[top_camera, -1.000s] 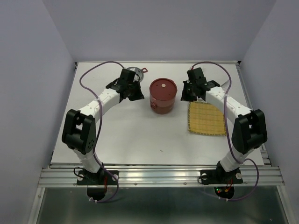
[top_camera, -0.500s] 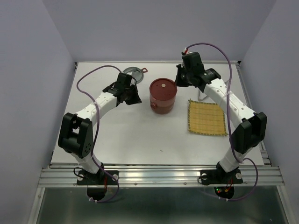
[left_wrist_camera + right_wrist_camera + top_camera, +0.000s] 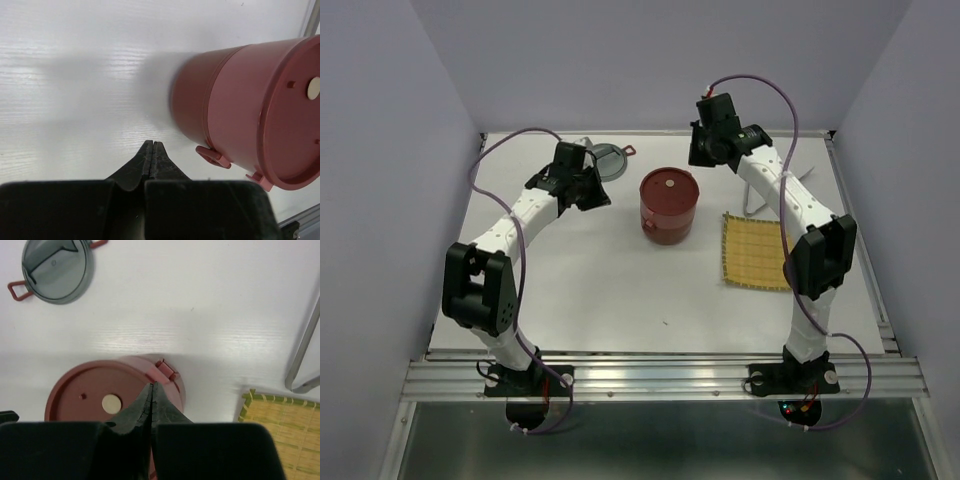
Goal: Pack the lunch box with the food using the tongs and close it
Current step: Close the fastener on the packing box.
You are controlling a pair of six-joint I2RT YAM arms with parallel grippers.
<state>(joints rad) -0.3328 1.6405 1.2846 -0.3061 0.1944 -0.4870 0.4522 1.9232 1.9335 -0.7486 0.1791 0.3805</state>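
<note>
The dark-red lunch box [image 3: 668, 207] stands stacked in the middle of the table, its flat lid with the pale dot [image 3: 111, 403] on top. My left gripper [image 3: 598, 196] hovers to its left, shut and empty; the left wrist view shows the closed fingertips [image 3: 151, 146] apart from the lunch box [image 3: 235, 105]. My right gripper [image 3: 702, 155] is raised behind the box on the right, shut on nothing [image 3: 152, 386]. The silver tongs [image 3: 756, 196] lie at the far edge of the yellow mat [image 3: 760, 252]. No food is in view.
A round grey lid with red handles [image 3: 608, 158] lies at the back left, also seen in the right wrist view as the grey lid [image 3: 57, 270]. The tongs [image 3: 302, 352] and the mat's corner [image 3: 285, 430] show at the right of that view. Purple walls enclose the table.
Both grippers have drawn back from the lunch box: the left moved left and towards the back, the right rose and swung towards the back wall. The box has stayed in place.
</note>
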